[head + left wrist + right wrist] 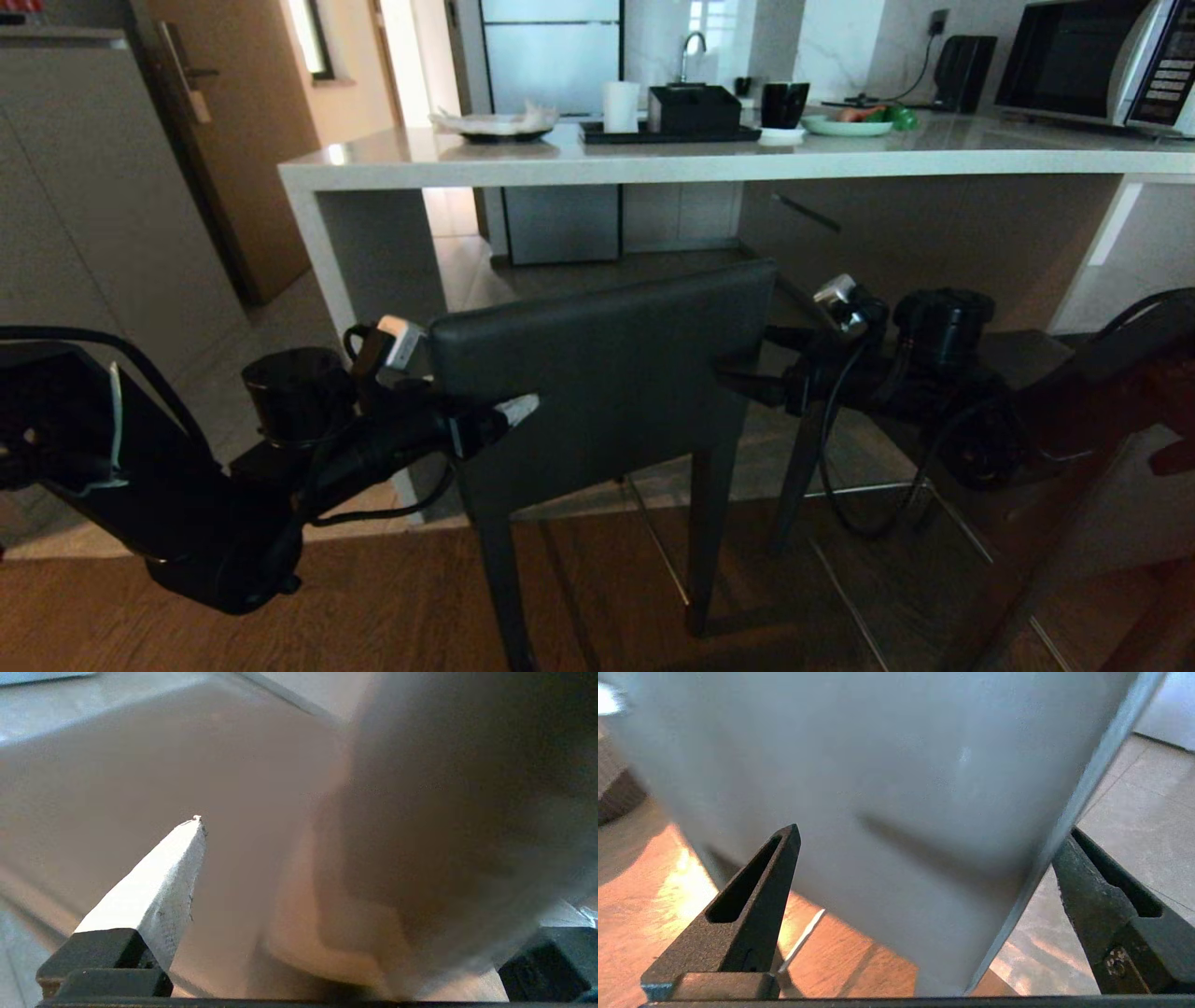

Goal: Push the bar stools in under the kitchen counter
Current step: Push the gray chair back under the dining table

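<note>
One of the bar stools (607, 373) stands in front of me, its dark padded backrest facing me and its legs on the wood floor, a little short of the kitchen counter (653, 161). My left gripper (497, 411) is open at the backrest's left edge, and one white-tipped finger (159, 882) lies across the near face. My right gripper (747, 362) is open at the right edge. In the right wrist view the backrest (878, 765) fills the gap of that gripper (931, 830). A second dark stool (1022, 353) shows partly behind my right arm.
On the counter stand a black tray (667, 133) with a box and a white cup, a black mug (782, 105), a green plate (845, 124) and a microwave (1092, 61). The counter's side panel (322, 252) is left of the stool. A cabinet (84, 205) stands far left.
</note>
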`<state>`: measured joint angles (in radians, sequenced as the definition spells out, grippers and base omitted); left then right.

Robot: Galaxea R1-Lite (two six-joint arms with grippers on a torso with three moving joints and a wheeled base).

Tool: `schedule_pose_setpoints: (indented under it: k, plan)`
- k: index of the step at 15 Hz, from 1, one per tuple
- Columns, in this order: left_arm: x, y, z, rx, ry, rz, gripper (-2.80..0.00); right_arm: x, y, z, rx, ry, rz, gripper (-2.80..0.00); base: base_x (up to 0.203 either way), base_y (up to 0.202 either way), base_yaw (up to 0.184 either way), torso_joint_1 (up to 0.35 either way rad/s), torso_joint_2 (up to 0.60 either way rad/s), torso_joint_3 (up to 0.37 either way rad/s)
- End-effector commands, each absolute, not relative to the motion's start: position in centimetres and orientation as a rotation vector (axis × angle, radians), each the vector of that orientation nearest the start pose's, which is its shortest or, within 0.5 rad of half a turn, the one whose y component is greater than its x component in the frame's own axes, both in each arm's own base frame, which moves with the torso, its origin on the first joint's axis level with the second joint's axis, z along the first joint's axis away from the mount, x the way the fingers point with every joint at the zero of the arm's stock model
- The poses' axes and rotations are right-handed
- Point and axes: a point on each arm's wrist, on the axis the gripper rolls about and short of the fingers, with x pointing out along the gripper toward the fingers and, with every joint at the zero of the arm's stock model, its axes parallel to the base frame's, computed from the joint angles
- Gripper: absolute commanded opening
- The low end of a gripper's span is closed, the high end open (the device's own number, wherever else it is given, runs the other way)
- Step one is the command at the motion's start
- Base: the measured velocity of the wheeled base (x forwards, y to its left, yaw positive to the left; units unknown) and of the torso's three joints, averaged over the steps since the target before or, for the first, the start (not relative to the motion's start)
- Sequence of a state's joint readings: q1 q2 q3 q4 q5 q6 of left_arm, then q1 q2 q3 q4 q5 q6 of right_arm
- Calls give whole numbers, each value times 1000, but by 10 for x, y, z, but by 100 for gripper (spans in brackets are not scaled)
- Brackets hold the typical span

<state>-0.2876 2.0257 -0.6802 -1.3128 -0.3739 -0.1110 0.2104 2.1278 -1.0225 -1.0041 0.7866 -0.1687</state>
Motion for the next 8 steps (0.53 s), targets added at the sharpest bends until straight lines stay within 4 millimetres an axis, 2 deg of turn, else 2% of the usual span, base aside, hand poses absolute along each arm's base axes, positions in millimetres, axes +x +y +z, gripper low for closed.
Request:
schedule_pose_setpoints:
  k: [1,5,8]
  plan:
    - [327,-114,109,-109,76,-680,0,376,103,120,-123,14,1045,0,0,0,0,0,0,0]
    - [329,-113,109,-109,74,-658,0,358,119,128,-129,-3,1098,0,0,0,0,0,0,0]
    - [328,-114,109,-109,73,-658,0,368,118,126,-126,-7,1077,0,0,0,0,0,0,0]
